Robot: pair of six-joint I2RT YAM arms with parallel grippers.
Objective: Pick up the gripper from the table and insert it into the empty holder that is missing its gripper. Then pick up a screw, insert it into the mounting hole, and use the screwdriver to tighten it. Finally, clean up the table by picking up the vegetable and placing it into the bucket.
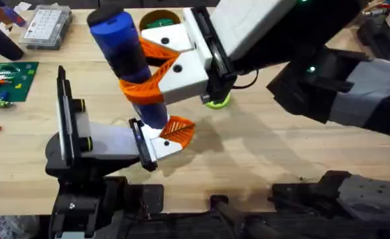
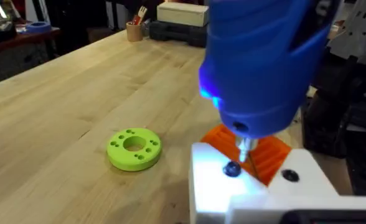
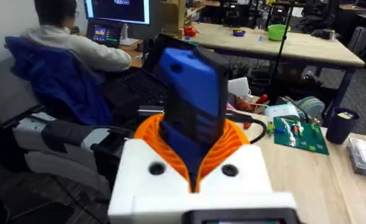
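The screwdriver [image 1: 125, 56] is held upright above the middle of the table [image 1: 281, 156], clamped between the orange ribbed pads [image 1: 145, 86] of the right gripper [image 1: 156, 73], whose white fingers are closed around its blue barrel. In the left wrist view its thin metal tip [image 2: 244, 147] is seen pointing down just above a dark screw [image 2: 232, 169] seated in a white part with an orange ribbed pad, taken to be the left gripper [image 1: 172, 136]; whether those fingers are spread or closed cannot be told. The screwdriver is judged rigid, smooth and moderately heavy, so slipping or tilting is to be expected unless it is taken around the thick middle of the barrel, as it is here. A lime-green ring [image 2: 134, 148] lies flat on the table, a little beyond the tip. At the far edge of the table, behind the right gripper, a round orange-brown bucket [image 1: 160, 18] is partly seen; something green seems to lie in it, but its contents cannot be made out. At the far left a clear compartment box [image 1: 46, 26] is set, its small contents not distinguishable, with a green circuit board [image 1: 8, 81] nearer.
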